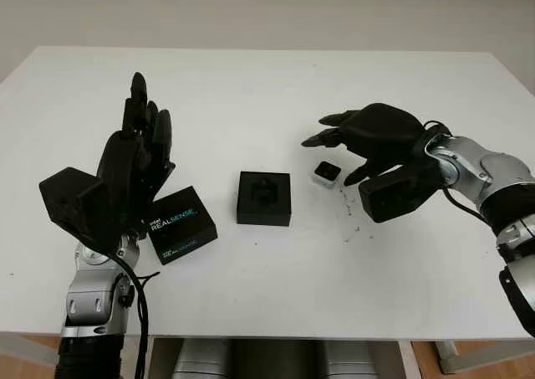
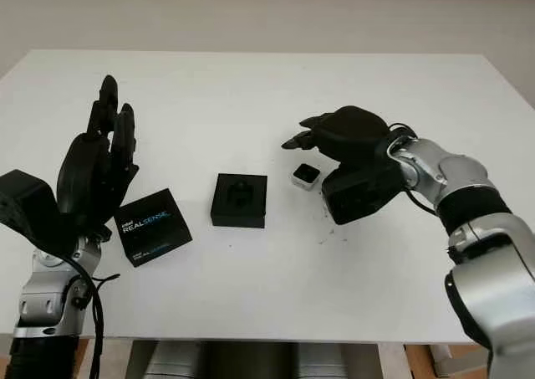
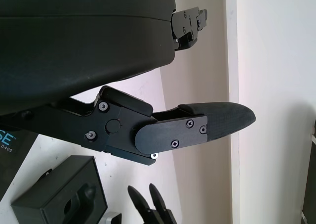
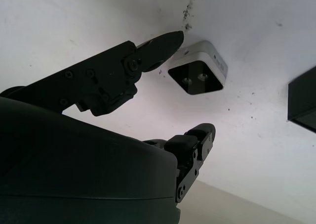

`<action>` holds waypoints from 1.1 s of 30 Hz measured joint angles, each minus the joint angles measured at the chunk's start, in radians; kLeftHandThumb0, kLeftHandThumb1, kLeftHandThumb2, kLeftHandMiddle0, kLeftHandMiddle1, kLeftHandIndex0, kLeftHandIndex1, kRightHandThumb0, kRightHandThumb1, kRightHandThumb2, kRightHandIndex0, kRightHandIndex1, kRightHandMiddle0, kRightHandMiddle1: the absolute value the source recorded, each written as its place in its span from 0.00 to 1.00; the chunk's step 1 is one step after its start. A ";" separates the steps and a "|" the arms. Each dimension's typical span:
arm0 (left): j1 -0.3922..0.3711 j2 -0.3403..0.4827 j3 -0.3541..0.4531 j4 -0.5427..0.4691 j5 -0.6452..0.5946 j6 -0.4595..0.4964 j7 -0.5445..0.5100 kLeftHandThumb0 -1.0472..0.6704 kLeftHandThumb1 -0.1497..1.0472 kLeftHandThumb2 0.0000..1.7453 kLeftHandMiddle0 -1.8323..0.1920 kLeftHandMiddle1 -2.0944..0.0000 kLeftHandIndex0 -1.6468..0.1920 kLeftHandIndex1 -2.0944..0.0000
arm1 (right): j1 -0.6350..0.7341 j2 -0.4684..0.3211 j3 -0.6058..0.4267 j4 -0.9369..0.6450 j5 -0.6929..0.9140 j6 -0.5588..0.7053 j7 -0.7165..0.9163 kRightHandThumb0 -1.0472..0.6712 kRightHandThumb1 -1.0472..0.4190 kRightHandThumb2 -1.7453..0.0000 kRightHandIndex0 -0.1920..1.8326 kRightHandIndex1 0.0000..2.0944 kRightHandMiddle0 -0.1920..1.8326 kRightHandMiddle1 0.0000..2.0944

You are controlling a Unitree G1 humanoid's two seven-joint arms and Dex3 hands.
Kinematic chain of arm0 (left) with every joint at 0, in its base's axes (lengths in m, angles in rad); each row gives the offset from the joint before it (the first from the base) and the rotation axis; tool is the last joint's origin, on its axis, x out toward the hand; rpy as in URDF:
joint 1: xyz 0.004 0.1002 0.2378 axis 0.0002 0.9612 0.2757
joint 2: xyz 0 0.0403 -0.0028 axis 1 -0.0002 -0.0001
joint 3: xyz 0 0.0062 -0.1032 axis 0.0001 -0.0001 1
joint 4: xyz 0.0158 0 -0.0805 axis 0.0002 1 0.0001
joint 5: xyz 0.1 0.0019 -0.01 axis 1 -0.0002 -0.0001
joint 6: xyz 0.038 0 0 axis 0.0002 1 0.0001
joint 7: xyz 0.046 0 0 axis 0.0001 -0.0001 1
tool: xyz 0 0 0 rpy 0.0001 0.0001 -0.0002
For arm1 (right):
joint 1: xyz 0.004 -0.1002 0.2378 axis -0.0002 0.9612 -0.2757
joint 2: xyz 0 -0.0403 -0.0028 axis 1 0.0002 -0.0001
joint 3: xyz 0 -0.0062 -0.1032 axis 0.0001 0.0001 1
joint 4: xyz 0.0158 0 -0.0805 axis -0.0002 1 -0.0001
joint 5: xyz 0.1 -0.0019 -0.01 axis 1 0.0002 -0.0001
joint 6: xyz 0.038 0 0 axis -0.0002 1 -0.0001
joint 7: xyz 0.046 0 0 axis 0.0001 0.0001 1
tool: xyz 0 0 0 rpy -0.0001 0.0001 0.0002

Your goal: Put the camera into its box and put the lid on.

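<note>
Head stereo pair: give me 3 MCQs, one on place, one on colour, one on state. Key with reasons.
1. Where is the camera relative to the box?
A. Inside it
B. On the table beside it, toward the right hand
C. On the lid

2. What colour is the lid?
A. Black with REALSENSE lettering
B. Plain white
C. Red

3. What is the right hand doing?
A. Gripping the box
B. Open at the camera, not holding it
C. Carrying the lid

Key: 1 B, camera lies on the table; 2 A, print is readable; 3 B, fingers flank the camera without closing. Left hand is raised, open.
</note>
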 measured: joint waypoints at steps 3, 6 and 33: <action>0.000 0.000 0.000 0.000 0.001 0.000 0.002 0.17 1.00 0.32 1.00 0.99 1.00 1.00 | -0.005 0.010 0.022 0.022 -0.015 0.007 -0.027 0.38 0.16 0.97 0.23 0.02 0.37 0.05; 0.000 0.000 0.000 -0.001 0.001 0.000 0.004 0.17 1.00 0.32 1.00 0.99 1.00 0.99 | -0.015 0.014 0.039 0.031 -0.028 0.013 -0.041 0.38 0.16 0.97 0.22 0.02 0.38 0.05; 0.009 0.001 0.000 -0.008 0.034 -0.020 0.013 0.16 1.00 0.31 1.00 0.98 1.00 0.99 | -0.023 0.045 0.030 0.089 0.058 -0.003 -0.037 0.45 0.12 0.96 0.24 0.02 0.47 0.07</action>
